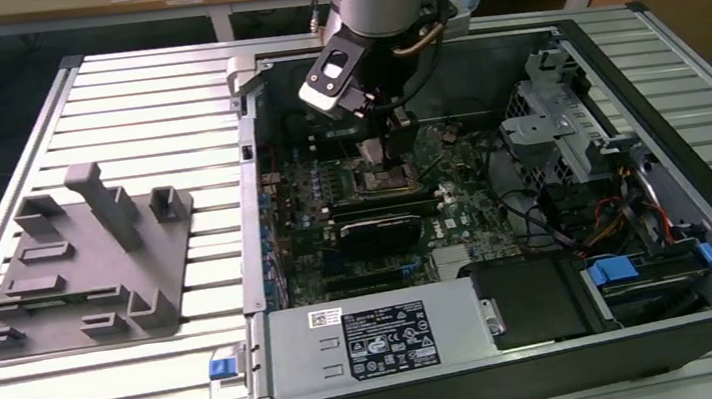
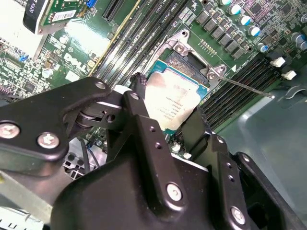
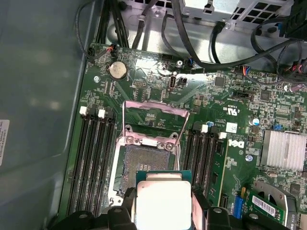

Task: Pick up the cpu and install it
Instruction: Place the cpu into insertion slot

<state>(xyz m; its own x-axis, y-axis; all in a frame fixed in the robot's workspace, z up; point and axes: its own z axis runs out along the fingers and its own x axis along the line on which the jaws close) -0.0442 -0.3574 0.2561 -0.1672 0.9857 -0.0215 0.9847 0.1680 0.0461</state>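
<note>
The cpu [image 3: 163, 203] [image 2: 170, 100], a flat square chip with a silvery top plate, sits between my gripper's black fingers [image 3: 201, 201] in both wrist views. My gripper [image 2: 169, 109] [image 3: 164, 207] is shut on it by two opposite edges. It hangs just over the near edge of the motherboard socket [image 3: 144, 165] [image 2: 184, 64], whose metal load plate [image 3: 153, 120] stands flipped open. In the exterior view my gripper [image 1: 387, 161] reaches down into the open computer case over the socket [image 1: 381, 181]; the chip itself is hidden there by the fingers.
Memory slots [image 3: 91, 158] flank the socket on both sides. A finned heatsink [image 3: 283, 148] and loose cables [image 3: 230, 52] lie nearby. The case [image 1: 669, 123] holds a power supply [image 1: 372, 344] and drive bays. A grey fixture block [image 1: 82, 266] rests on the slatted table at the exterior view's left.
</note>
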